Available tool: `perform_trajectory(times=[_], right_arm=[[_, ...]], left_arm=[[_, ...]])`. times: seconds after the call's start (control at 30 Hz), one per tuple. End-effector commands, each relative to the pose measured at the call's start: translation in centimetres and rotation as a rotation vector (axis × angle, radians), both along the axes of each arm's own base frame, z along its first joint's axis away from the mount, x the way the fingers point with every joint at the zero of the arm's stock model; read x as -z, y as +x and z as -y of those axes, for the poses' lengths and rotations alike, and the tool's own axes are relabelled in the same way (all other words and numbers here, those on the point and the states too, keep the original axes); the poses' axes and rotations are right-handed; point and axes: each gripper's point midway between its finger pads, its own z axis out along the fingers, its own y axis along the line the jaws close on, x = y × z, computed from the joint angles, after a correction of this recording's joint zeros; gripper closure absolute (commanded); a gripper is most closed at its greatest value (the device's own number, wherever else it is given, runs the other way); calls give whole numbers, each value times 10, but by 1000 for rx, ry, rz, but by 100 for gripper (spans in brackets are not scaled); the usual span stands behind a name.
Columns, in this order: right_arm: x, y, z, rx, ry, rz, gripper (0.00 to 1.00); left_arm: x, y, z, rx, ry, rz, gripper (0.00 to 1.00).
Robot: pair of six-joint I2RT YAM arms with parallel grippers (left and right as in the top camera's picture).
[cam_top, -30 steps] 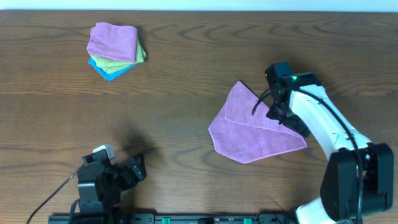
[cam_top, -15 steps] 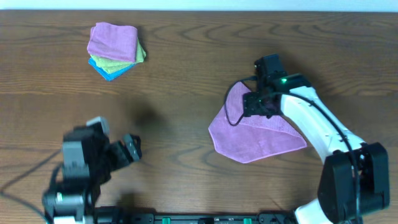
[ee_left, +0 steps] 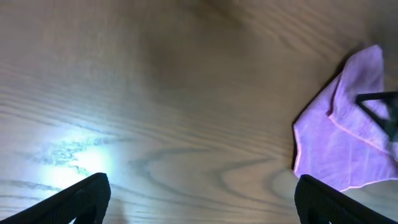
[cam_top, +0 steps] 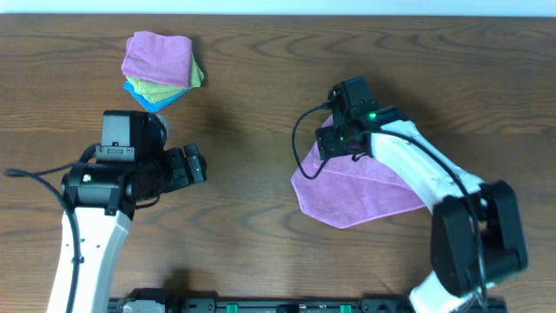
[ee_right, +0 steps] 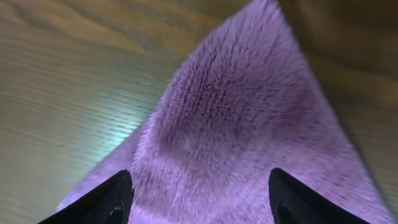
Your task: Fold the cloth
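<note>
The lilac cloth (cam_top: 360,196) lies on the table right of centre, folded over into a rough triangle with its point toward the far side. My right gripper (cam_top: 328,143) hovers low over its upper left corner. In the right wrist view the fuzzy cloth (ee_right: 236,124) fills the space under the right gripper (ee_right: 199,199), whose fingers stand wide apart and pinch nothing. My left gripper (cam_top: 198,163) is open over bare wood, well left of the cloth. In the left wrist view the cloth (ee_left: 348,143) shows at the right edge, beyond the left gripper (ee_left: 202,202).
A stack of folded cloths (cam_top: 161,65) sits at the far left: lilac on top, lime-green and bright blue beneath. The wooden table (cam_top: 261,226) runs between the two arms. A black cable (cam_top: 300,143) loops off the right wrist beside the cloth.
The left arm has risen from the front edge and swung out over the table toward the middle. The right gripper slid left onto the cloth's upper corner, its jaws a little narrower.
</note>
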Motion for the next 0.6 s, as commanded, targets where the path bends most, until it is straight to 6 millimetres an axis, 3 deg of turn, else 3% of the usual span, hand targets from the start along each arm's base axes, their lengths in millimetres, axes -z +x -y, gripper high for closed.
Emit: perform_trajectory(times=[0.0,0.4,0.57], right_arm=[[15,-7,-10,-14,6,-45,30],[29,-13,-23,-23,2,-70,42],[31,-12,-22,-22,-2,-70,65]], left_arm=[[-13,6,-1,11,19,43,4],[-12,4,-1,12,17,35,4],[-12,3,-1,12,18,30,4]])
